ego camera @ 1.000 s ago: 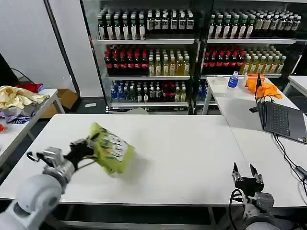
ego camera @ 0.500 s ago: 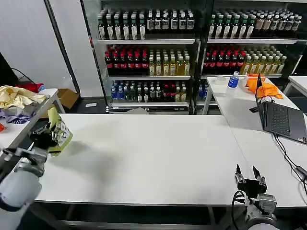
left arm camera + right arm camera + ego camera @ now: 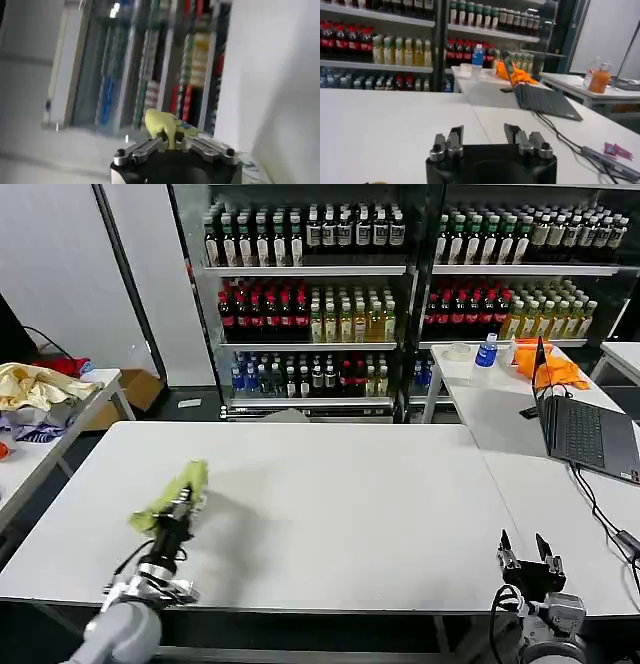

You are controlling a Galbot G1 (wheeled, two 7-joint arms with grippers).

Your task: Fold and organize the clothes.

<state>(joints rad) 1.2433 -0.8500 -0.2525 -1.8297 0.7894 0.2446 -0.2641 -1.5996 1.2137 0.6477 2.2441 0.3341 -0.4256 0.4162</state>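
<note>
The left gripper (image 3: pixel 178 509) sits in the lower left of the head view, above the white surface (image 3: pixel 350 504), its fingers closed tight on a bunched lime T-shirt (image 3: pixel 170 497). The yellow-green cloth stands up from the gripper as a crumpled wad, lifted off the surface, with a soft shadow just to its right. In the left wrist view the same gripper (image 3: pixel 172 145) has its two metal fingers drawn together on a tuft of the lime T-shirt (image 3: pixel 162 126), which pokes out between them against blurred shelves of bottles. The grey left arm runs down from there to the bottom left edge of the head view. The right gripper (image 3: pixel 527 552) waits at the lower right of the head view, at the near edge of the surface, its two fingers spread apart and holding nothing. The right wrist view shows that gripper (image 3: pixel 491 137) with a clear gap between its fingers. Farther out, a laptop (image 3: pixel 588 432) stands open at the right of the head view, with an orange cloth (image 3: pixel 545 364) behind it in the upper right. Drink shelves (image 3: pixel 400 294) fill the top of the frame, and a pile of clothing (image 3: pixel 35 389) lies on a side table at the left edge.
</note>
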